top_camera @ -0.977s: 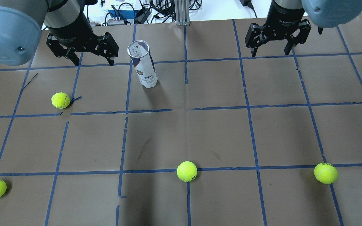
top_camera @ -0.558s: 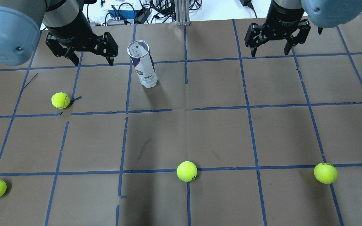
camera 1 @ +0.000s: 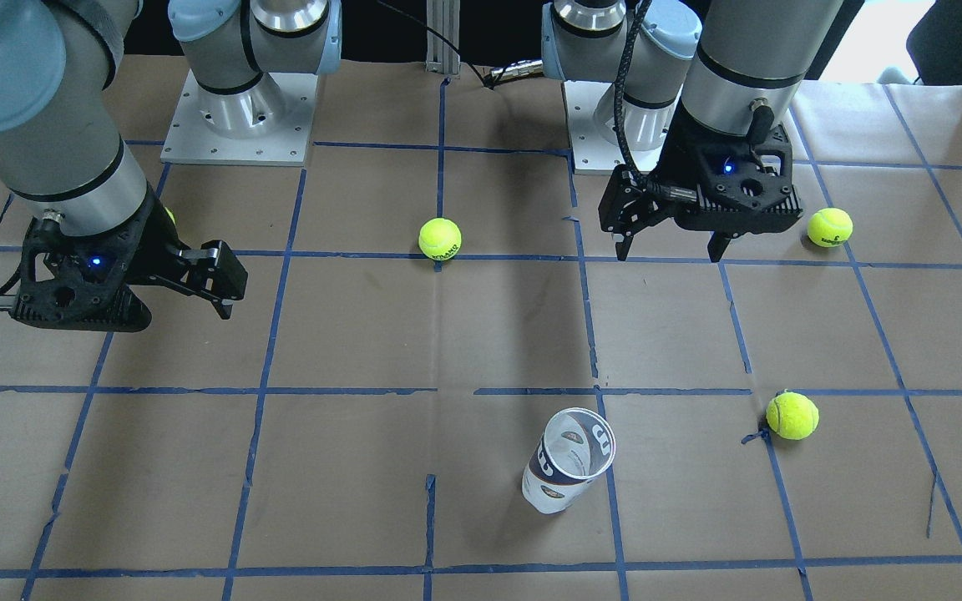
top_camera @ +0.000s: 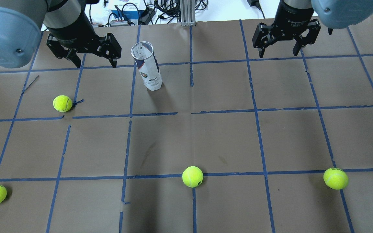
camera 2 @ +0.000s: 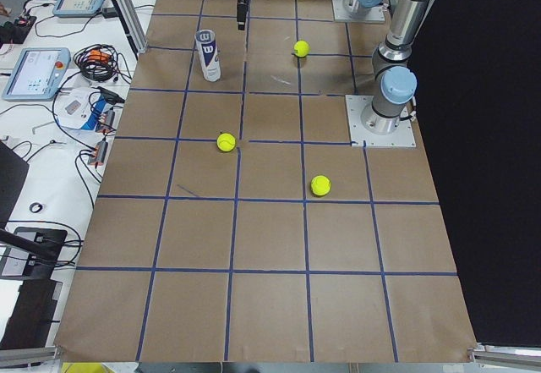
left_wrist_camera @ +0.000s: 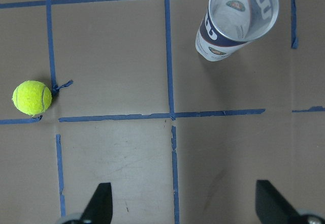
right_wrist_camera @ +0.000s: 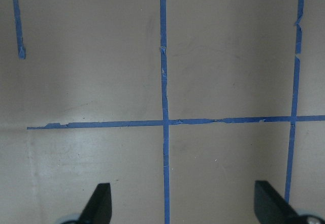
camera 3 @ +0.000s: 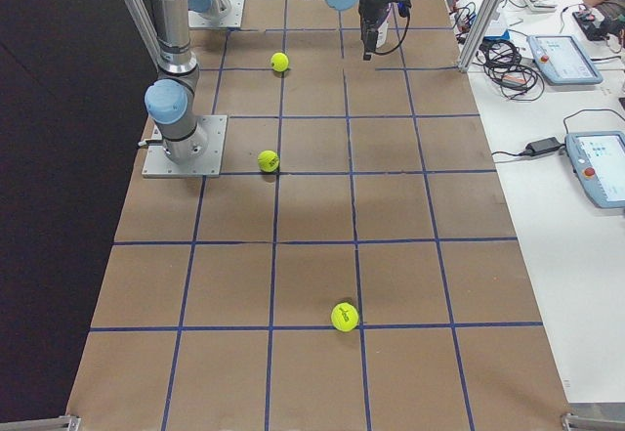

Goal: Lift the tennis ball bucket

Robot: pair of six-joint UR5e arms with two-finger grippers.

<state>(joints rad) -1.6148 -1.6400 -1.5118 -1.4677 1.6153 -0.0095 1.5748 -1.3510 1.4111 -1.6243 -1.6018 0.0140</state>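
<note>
The left hand (top_camera: 95, 61) hangs wide open and empty above the bench (top_camera: 225, 136). It is near the upright tennis ball bucket (top_camera: 147, 66), on its left, without touching it. Bare brown paper surrounds the bucket, and the bench's far edge lies close behind. The right hand (top_camera: 278, 53), equally open and empty, hovers well apart.

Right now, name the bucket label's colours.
White and navy; the tennis ball bucket shows best in left wrist view.
</note>
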